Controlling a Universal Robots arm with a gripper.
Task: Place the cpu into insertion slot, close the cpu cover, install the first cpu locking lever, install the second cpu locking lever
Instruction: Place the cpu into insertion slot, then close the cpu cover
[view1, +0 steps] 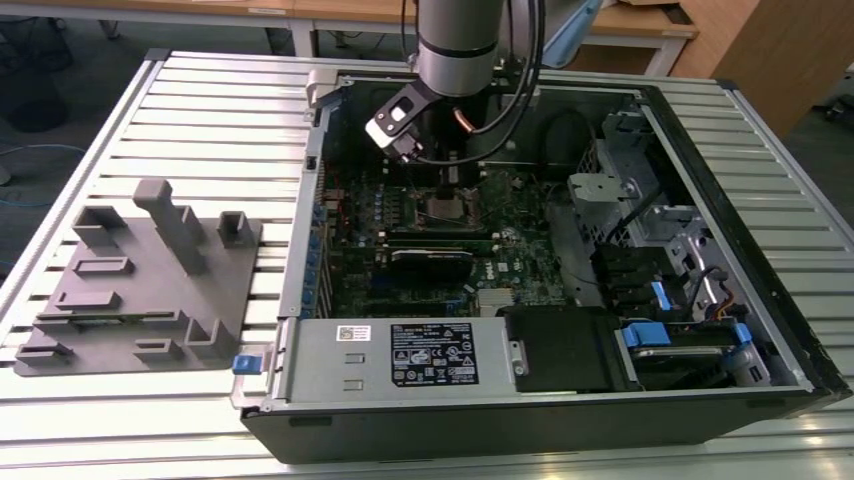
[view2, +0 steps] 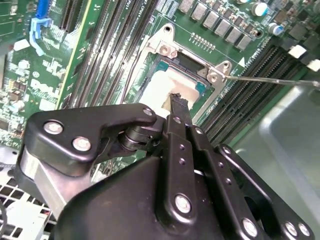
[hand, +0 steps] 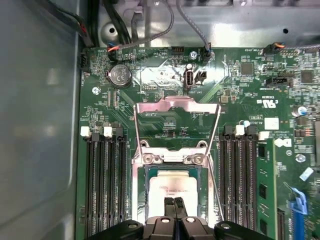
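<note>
Pincer (hand: 174, 201) (closed) over socketed cpu (hand: 170, 186).

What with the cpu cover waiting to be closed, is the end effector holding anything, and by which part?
Nothing, it seems: the end effector has its fingers shut together with nothing between them, tips over the cpu lying in the insertion slot.

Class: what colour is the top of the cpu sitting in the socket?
The cpu top is pale silvery grey, clearest in the first wrist view.
</note>
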